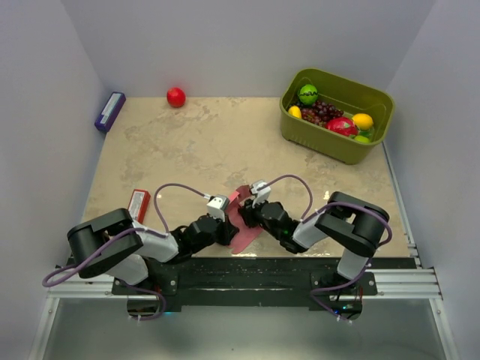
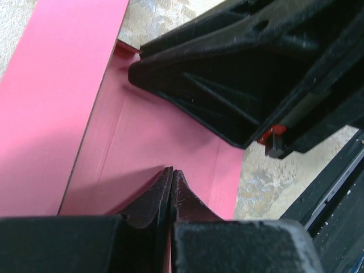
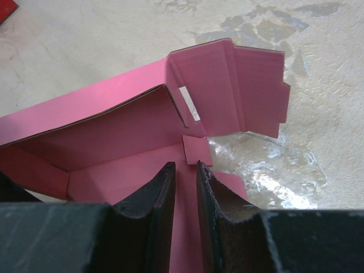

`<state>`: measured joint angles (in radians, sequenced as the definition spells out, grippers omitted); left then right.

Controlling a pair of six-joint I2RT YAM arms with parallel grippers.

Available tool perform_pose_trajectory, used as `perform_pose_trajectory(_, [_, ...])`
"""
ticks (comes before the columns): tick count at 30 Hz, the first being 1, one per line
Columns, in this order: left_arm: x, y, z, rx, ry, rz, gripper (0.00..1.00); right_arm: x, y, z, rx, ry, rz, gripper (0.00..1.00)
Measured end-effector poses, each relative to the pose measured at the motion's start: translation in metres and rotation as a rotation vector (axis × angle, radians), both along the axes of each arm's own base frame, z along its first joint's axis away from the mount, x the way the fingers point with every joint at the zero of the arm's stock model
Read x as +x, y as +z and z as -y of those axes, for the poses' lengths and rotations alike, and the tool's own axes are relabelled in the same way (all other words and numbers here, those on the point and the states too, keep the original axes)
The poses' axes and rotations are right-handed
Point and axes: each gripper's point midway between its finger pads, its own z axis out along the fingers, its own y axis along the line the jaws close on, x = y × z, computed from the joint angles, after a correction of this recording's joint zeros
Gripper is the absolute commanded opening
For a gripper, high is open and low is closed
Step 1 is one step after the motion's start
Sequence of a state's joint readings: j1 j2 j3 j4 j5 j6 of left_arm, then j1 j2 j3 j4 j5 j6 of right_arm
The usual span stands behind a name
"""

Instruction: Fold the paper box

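- The left gripper [image 2: 171,170] has its two black fingers pressed flat together, with no gap showing between them. The tips lie low over the inner floor panel of the paper box. I cannot tell whether a thin edge of card is nipped between them.
- The right gripper [image 3: 186,166] has its jaws a narrow slot apart. Pink card shows through the slot, but nothing is clearly pinched. The tips sit just short of a small square tab at the box's inner corner.
- The two grippers meet nose to nose over the box. In the left wrist view, the black body of the right one hangs close above the pink floor panel.
- The pink thin cardboard paper box [image 1: 246,234] lies on the beige marbled table [image 1: 225,142], near its front edge and midway between the two arms. It is partly formed: one long side wall stands up, and an end flap with creases and notched tabs is raised at the far end.
- A small white strip [image 3: 189,104] sits on the inner face of that flap, with no writing on it.
- A red flat packet [image 1: 139,204] with a white label lies near the left arm, well apart from the box. Its label is too small to read.
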<state>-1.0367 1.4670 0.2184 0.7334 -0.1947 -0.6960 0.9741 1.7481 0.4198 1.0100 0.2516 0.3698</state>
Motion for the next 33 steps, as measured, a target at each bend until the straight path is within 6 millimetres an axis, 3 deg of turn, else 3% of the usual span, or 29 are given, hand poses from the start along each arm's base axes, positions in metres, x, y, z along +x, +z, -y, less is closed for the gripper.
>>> perform_pose_trajectory(8, [0.0,0.0,0.001,-0.004,-0.004,0.0,0.03,-0.01,-0.008,-0.01,-0.045,0.04,0.024,0.25])
perform_pose_trajectory(13, [0.0,0.0,0.001,-0.006,-0.004,0.001,0.03,-0.013,-0.004,-0.007,-0.036,0.034,0.017,0.48])
perform_pose_trajectory(15, [-0.001,0.0,0.0,-0.007,-0.007,0.0,0.02,-0.014,0.004,-0.001,-0.029,0.014,0.01,0.66])
perform_pose_trajectory(18, [-0.003,0.001,-0.001,-0.009,-0.013,-0.003,0.02,-0.009,0.031,0.011,0.02,-0.029,0.011,0.79])
perform_pose_trajectory(21, [-0.006,0.001,-0.002,-0.009,-0.018,-0.006,0.02,0.013,0.061,0.037,0.086,-0.107,0.029,0.8])
perform_pose_trajectory(23, [-0.007,0.001,-0.003,-0.007,-0.02,-0.009,0.01,0.029,0.068,0.056,0.088,-0.164,0.034,0.8])
perform_pose_trajectory(27, [-0.007,0.001,-0.004,-0.006,-0.023,-0.011,0.01,0.043,0.055,0.069,0.027,-0.174,-0.004,0.76])
perform_pose_trajectory(33, [-0.008,0.001,-0.004,-0.007,-0.029,-0.013,0.0,0.046,0.019,0.063,-0.068,-0.077,-0.063,0.75])
